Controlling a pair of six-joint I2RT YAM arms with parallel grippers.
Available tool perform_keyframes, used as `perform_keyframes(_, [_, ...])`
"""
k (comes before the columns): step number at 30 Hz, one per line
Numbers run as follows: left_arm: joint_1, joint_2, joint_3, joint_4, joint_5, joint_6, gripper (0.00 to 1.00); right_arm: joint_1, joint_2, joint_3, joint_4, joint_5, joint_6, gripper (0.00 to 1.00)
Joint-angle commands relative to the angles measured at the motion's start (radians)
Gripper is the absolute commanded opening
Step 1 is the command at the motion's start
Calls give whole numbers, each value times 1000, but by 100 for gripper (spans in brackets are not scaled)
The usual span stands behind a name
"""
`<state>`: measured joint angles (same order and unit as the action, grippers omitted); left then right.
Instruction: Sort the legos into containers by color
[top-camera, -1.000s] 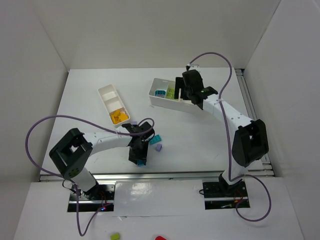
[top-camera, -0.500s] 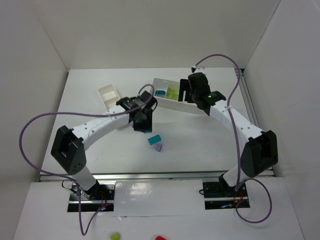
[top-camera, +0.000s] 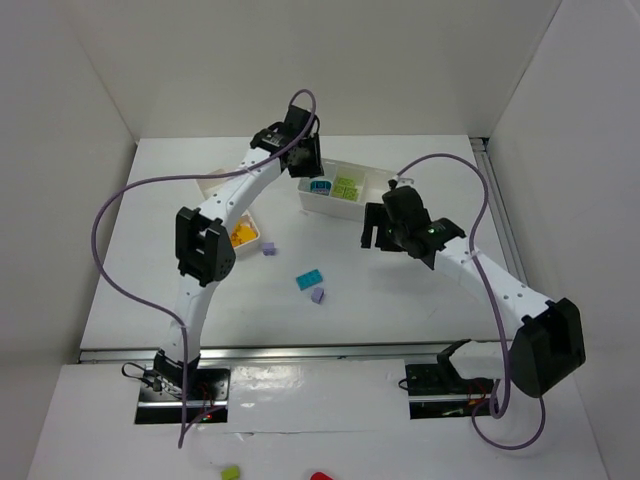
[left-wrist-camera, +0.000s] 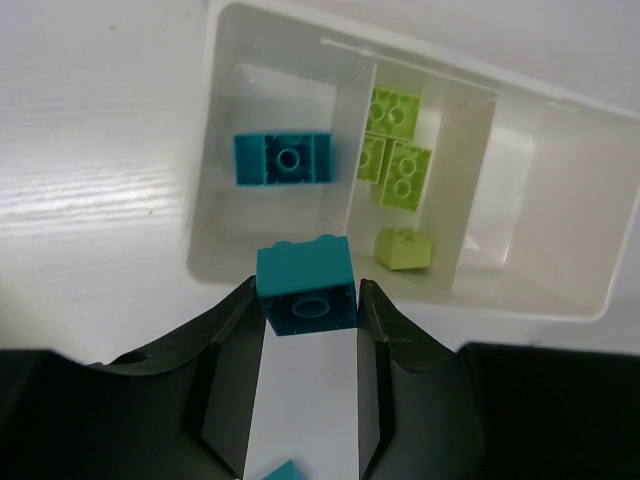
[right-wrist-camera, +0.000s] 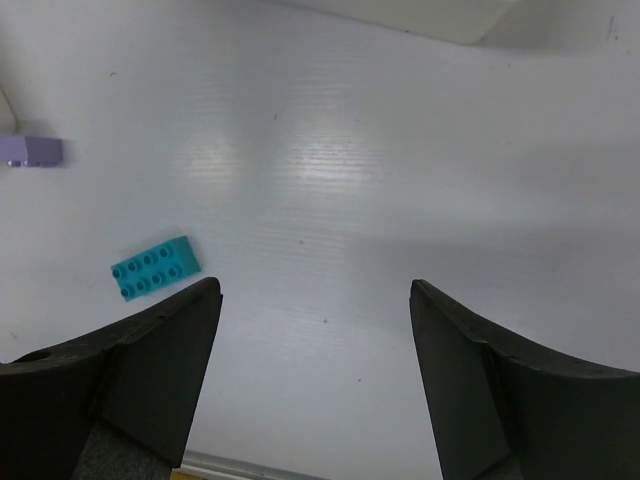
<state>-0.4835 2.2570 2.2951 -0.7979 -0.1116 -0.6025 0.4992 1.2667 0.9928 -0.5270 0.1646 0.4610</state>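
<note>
My left gripper (top-camera: 306, 160) hangs over the left end of the wide white tray (top-camera: 385, 207), shut on a small teal brick (left-wrist-camera: 307, 290) just above the tray's near wall (left-wrist-camera: 200, 210). Inside lie one teal brick (left-wrist-camera: 283, 160) in the left compartment and several lime bricks (left-wrist-camera: 398, 165) in the middle one. The narrow tray (top-camera: 214, 188) holds orange bricks (top-camera: 240, 235). A flat teal brick (top-camera: 310, 279) and two lavender bricks (top-camera: 318, 295) (top-camera: 269, 248) lie loose on the table. My right gripper (top-camera: 373, 232) is open above the table with nothing in it.
The right wrist view shows the flat teal brick (right-wrist-camera: 154, 267) ahead of the left finger and a lavender brick (right-wrist-camera: 32, 151) at the left edge. Purple cables (top-camera: 120, 200) loop over the table. White walls enclose three sides. A metal rail (top-camera: 320, 350) runs along the front.
My left arm swung from the table's front to the wide tray, carrying the teal brick. My right arm drew back from that tray toward the middle of the table, still open.
</note>
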Motion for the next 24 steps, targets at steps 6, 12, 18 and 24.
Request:
perform_keyframes(6, [22,111,109,128,70,46,53,99,19,0,56,-97,16,84])
perform_keyframes(12, [22,78,69,160,92,66,81,217,131,0,162,-204,-61,90])
perform_keyframes(18, [22,-25,14,151,81,78,81,308,296,88,191,-195,-113,93])
perform_keyframes(24, [22,-209,-126,151,59,87,80,361,463,182,180,-183,-145,98])
